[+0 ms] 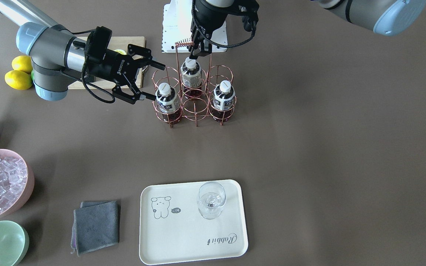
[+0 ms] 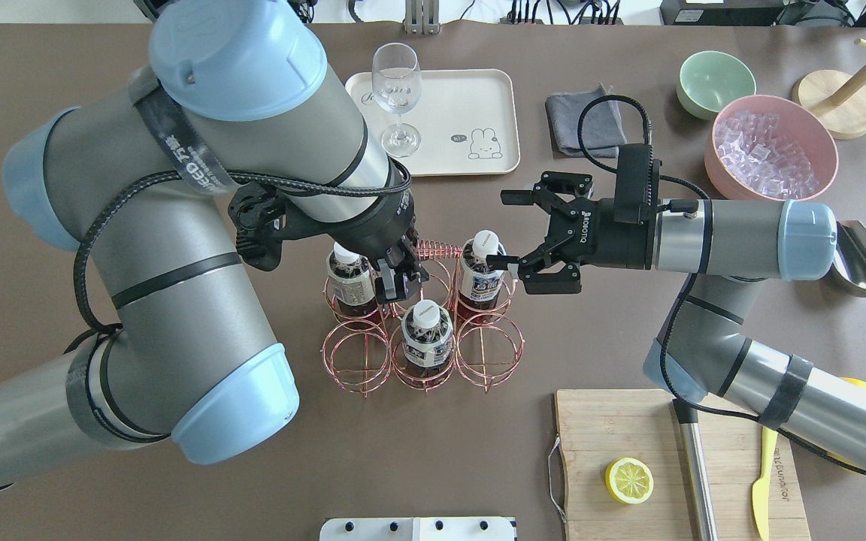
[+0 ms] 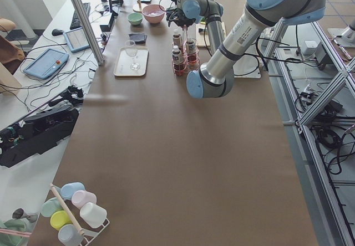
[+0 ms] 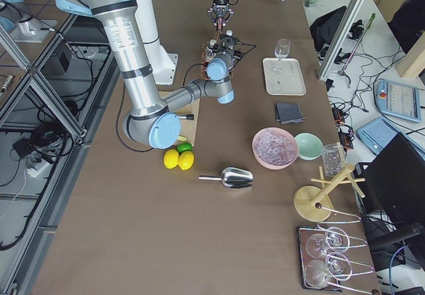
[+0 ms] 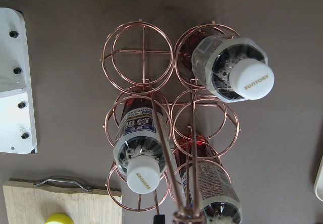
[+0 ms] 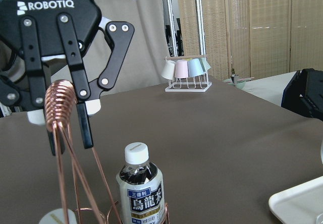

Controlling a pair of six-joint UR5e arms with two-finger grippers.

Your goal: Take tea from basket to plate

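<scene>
Copper wire and dark tea hold the middle of the table, seen from behind the robot's shoulders. The left gripper (image 2: 399,284) is pinched narrow on the top of the basket's (image 2: 390,353) tall handle (image 2: 433,249), apparently steadying the carrier. A second bottle (image 2: 350,282) stands at nine o'clock of the handle and a third bottle (image 2: 425,330) at six. The tea (image 2: 482,267) in play stands upright in its ring at three o'clock (it is the one nearest the open hand).

Just to its right the right gripper (image 2: 499,229) lies level, jaws spread wide. Its nearer fingertip (image 2: 504,261) is touching, or all but touching, the bottle below the white cap. The bottle is not yet between the fingers.

The plate (image 2: 470,98) lies at twelve o'clock of the basket, well apart. A wine glass (image 2: 395,98) stands on its nine-o'clock half, and the cartoon half at three o'clock is bare.

The hazards, by this onlooker's judgement:
- A fingertip could push the bottle over against its ring instead of straddling it.
- A jaw could close on copper wire along with plastic.
- A slanted lift could drag the bottle on the ring and tug the whole basket against the left hand's hold.
- At the plate, a set-down too far toward nine o'clock could knock the glass over.
</scene>
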